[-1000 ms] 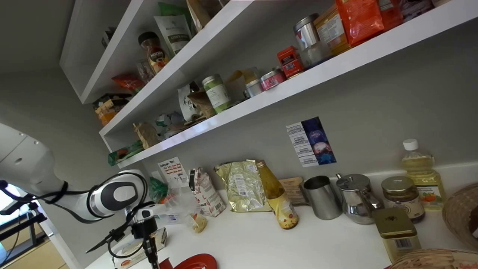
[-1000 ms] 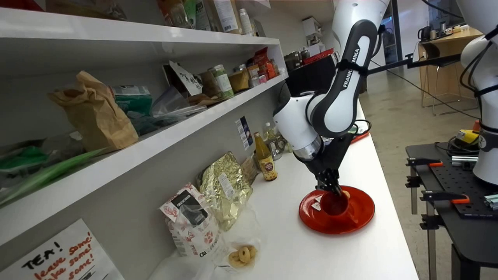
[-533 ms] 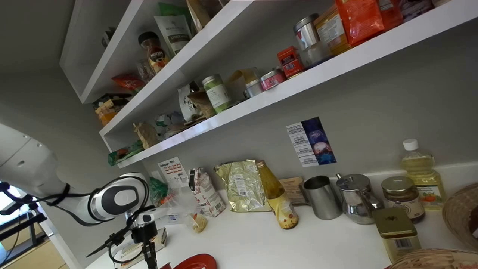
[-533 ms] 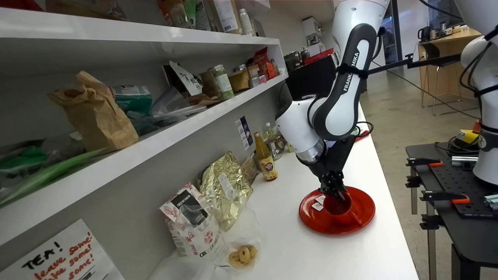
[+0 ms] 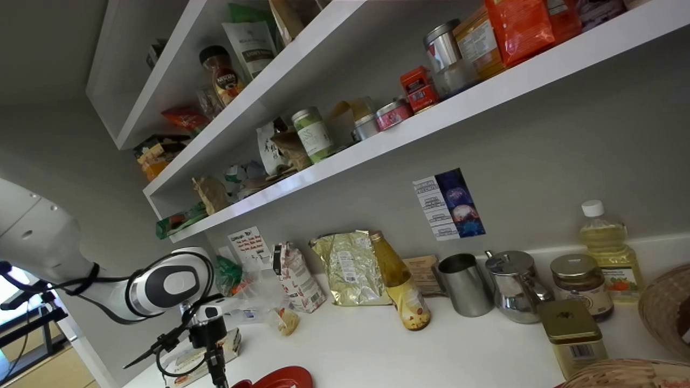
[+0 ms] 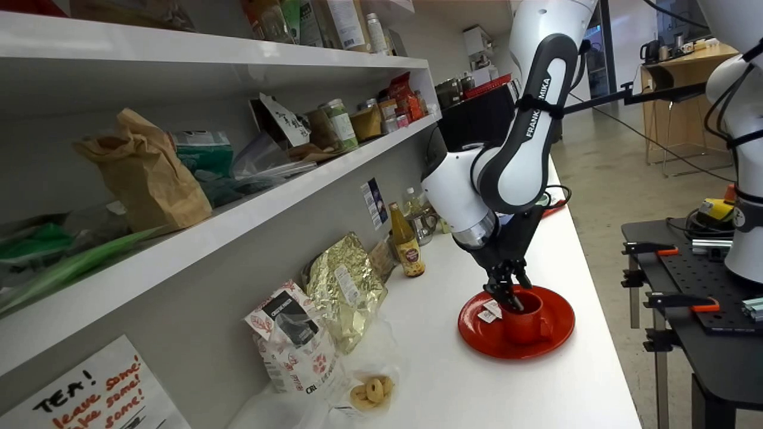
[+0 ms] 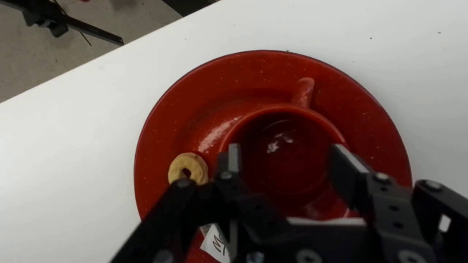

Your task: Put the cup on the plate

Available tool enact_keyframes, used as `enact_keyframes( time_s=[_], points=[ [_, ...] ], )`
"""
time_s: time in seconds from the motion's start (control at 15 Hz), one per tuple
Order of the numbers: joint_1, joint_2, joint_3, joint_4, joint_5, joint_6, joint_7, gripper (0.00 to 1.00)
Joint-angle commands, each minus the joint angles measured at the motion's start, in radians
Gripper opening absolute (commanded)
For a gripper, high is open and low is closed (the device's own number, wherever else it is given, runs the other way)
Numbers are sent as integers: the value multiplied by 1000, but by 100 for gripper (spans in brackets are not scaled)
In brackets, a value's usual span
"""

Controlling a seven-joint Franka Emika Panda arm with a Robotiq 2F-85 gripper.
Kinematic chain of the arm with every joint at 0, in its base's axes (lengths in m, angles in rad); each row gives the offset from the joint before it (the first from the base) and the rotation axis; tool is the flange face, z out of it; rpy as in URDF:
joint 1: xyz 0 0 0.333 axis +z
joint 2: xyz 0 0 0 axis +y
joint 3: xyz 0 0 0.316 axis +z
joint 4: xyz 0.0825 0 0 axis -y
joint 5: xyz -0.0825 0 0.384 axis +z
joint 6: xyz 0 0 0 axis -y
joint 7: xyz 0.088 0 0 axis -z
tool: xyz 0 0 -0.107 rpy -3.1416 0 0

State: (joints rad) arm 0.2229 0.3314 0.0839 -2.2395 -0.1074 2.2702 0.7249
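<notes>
The small red-orange cup (image 6: 524,325) stands upright on the round red plate (image 6: 474,333), its handle turned outward. Over the cup's mouth, in an exterior view, is my gripper (image 6: 520,295), its two fingers apart. From the wrist view I look down into the hollow of the cup (image 7: 289,135) with the plate (image 7: 256,69) all round it. There the gripper (image 7: 287,155) is spread across the opening, one finger near each side of the rim. Whether a finger touches the rim I cannot tell. An exterior view cuts off most of the plate (image 5: 288,376) at its bottom edge.
A ring-shaped biscuit (image 7: 188,168) and a white paper tag (image 7: 216,243) lie on the plate. Along the wall stand a gold foil bag (image 6: 346,298), a yellow bottle (image 6: 408,244) and a paper bag (image 6: 295,339). A long shelf (image 6: 334,179) runs above the counter.
The fingers have parted and let go of the cup. The cup, tilted a moment ago, now stands upright on the plate. The arm has shifted only slightly.
</notes>
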Motion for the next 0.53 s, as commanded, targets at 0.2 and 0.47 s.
enact_keyframes(
  time_s=[0.2, 0.47],
  points=[
    [6, -90, 7, -5, 1, 1, -2, 91],
    [5, -165, 24, -38, -1, 1, 0, 100]
  ],
)
